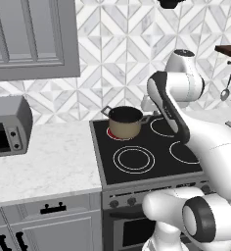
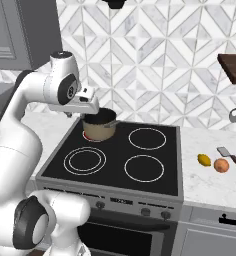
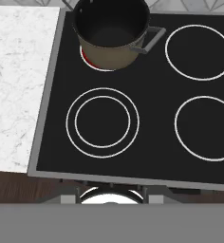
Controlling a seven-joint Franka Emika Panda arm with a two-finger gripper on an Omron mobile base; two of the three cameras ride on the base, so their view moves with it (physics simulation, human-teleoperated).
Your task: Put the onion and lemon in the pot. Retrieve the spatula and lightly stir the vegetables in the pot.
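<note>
Starting on the first step, by the look of things: nothing yet inside the pot point(image 3: 111, 33), dark and bare on the rear left ring of the stove point(image 3: 152, 142). Hanging with the arm point(image 2: 20, 115) over the stove's left half, close by the pot and looking straight down on the rings. Cannot tell whether the jaws stand apart or together; no sign in the hand view of anything carried.

Finding the rest well apart from here, on the worktop point(image 2: 210, 187) to the right of the stove: the lemon point(image 2: 204, 160) nearest the stove, the onion point(image 2: 221, 165) just beside it, and the spatula point(image 2: 233, 160) just beyond, blade towards the wall.

To do this step well:
- Swing right across the stove, keeping high enough to clear the pot's rim and side handles.
- Take the lemon first, probably, as the nearer of the two, leaving the onion undisturbed.
- Open the jaws wide before descending, and come straight down over the middle of the fruit.
- Close across the narrow width, not the long axis, since both are likely to roll or squirt out under an off-centre pinch.
- Lift clear before travelling back.
- Release low over the pot's mouth rather than from height, to avoid a bounce out.
- Mind the ladle point(image 2: 235, 112) hanging above that end of the worktop.
</note>
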